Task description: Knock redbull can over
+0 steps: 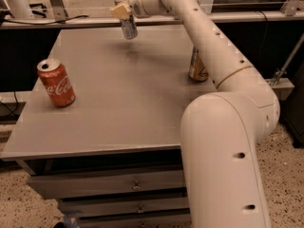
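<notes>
The redbull can (128, 29), slim and silver-grey, hangs tilted in my gripper above the far part of the grey table (118, 113). My gripper (121, 10) is closed around the can's upper part. My white arm reaches to it from the lower right across the table.
A red Coca-Cola can (57, 82) stands upright at the table's left side. A gold can (196, 66) stands at the right, partly hidden behind my forearm. Drawers sit under the table's front edge. A rail and cables run behind the table.
</notes>
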`<state>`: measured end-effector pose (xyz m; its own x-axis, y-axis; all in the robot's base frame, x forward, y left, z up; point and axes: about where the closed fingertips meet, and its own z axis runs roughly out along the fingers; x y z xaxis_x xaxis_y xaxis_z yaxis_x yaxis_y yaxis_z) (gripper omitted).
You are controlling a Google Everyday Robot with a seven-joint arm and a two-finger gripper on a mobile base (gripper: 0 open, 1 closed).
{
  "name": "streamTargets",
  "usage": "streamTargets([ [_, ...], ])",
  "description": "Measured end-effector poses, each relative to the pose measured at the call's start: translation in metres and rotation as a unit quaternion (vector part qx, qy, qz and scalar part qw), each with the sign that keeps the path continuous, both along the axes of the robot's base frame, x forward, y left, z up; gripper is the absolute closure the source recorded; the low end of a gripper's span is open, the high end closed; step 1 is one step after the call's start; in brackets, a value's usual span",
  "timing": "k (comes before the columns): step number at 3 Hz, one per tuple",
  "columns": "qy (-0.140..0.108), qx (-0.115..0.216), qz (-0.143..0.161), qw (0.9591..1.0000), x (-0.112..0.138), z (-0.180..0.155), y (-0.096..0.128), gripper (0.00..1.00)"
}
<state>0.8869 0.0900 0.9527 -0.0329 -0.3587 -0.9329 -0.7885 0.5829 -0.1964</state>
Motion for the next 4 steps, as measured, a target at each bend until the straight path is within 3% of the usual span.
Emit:
streamTargets([
  [1, 0.002, -0.046, 0.088, 0.9951, -0.048, 0.003, 0.018, 1.00],
  [2, 0.034, -0.103, 0.159, 0.9812, -0.085, -0.023, 0.030, 1.00],
  [3, 0.094, -0.166, 0.205, 0.9601, -0.113, -0.064, 0.021, 1.00],
  [4, 0.102, -0.174, 0.210, 0.9566, -0.117, -0.067, 0.019, 1.00],
])
